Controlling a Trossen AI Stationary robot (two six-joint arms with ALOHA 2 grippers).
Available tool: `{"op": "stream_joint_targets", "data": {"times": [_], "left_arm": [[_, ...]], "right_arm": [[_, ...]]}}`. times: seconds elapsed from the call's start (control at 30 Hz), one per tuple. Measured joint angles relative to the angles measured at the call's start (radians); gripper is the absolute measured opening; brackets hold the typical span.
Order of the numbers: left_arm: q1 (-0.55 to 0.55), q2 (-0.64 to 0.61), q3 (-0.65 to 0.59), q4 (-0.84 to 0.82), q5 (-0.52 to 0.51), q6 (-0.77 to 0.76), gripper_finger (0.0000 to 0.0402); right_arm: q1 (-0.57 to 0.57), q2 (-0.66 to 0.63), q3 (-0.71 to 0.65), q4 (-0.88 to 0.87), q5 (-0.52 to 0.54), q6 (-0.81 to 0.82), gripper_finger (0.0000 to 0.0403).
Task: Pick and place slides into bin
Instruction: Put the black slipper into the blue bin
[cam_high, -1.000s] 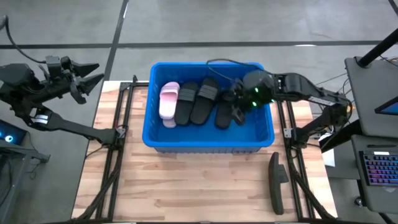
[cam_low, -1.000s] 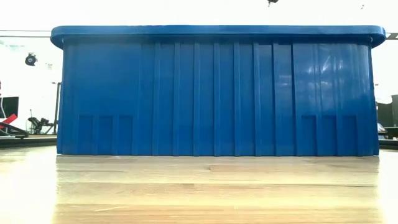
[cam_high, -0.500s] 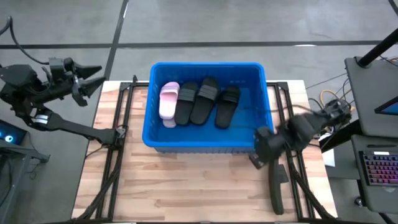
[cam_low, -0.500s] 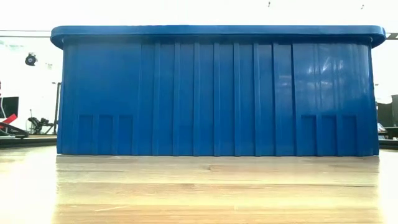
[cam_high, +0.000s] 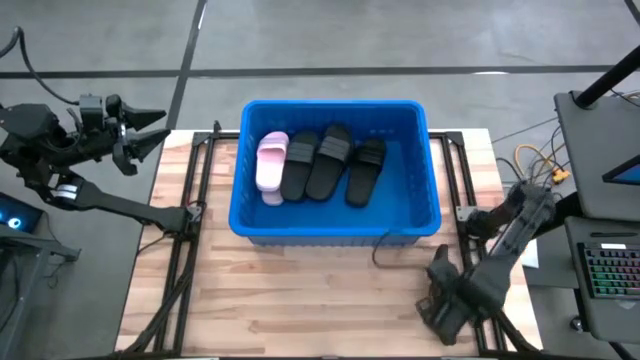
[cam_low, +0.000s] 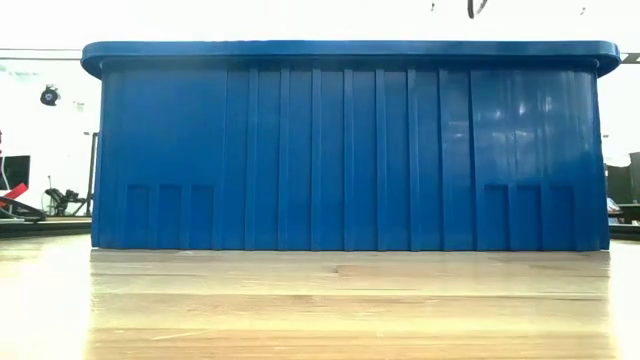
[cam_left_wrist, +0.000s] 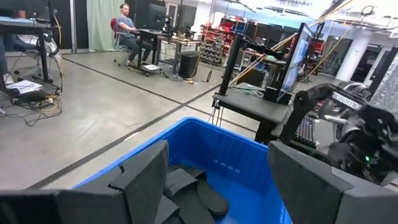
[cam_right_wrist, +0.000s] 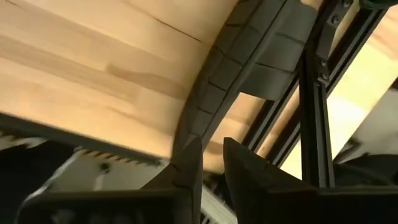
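Observation:
The blue bin (cam_high: 335, 104) stands at the table's far middle and fills the low view (cam_low: 350, 150). Inside it lie a pale pink slide (cam_high: 270, 160) and three black slides (cam_high: 328, 158), side by side on the floor. One more black slide (cam_high: 438, 262) lies on its side on the table near its right edge. My right gripper (cam_high: 440, 310) is over that slide's near half. In the right wrist view the slide (cam_right_wrist: 217, 87) runs up to my right gripper (cam_right_wrist: 212, 149), whose fingers are all but shut with nothing between them. My left gripper (cam_high: 150, 130) hangs open beyond the table's far left corner. My right gripper is over the near end of the black slide (cam_right_wrist: 189, 134), its fingers slanting toward the table's near edge. I cannot tell whether it touches the slide. My left gripper touches nothing.
Black frame rails run along the table's left (cam_high: 185, 250) and right (cam_high: 470, 200) sides. A cable (cam_high: 385, 245) from my right arm hangs in front of the bin. A keyboard (cam_high: 610, 270) sits off the right edge. A person sits at a desk (cam_left_wrist: 127, 18) far behind.
My right gripper has left the bin, swung toward the table's near right corner and come over the black slide lying there. The black slide under it in the bin stays on the bin's floor.

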Motion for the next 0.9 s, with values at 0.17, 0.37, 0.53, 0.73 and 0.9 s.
{"op": "stream_joint_targets", "data": {"times": [0.17,0.37,0.53,0.73,0.9], "left_arm": [[0.0,0.0,0.0,0.0,0.0,0.0,0.026],[0.0,0.0,0.0,0.0,0.0,0.0,0.026],[0.0,0.0,0.0,0.001,0.0,0.0,0.026],[0.0,0.0,0.0,0.002,0.0,0.0,0.026],[0.0,0.0,0.0,0.002,0.0,0.0,0.026]], "right_arm": [[0.052,0.126,-0.001,-0.005,-0.001,0.0,0.0047],[0.085,0.263,-0.001,-0.006,-0.106,0.022,0.0043],[0.095,0.339,0.001,-0.002,-0.157,0.033,0.0042],[0.095,0.353,0.014,-0.004,-0.158,0.034,0.0043],[0.097,0.33,0.014,0.001,-0.099,0.038,0.0042]]}}
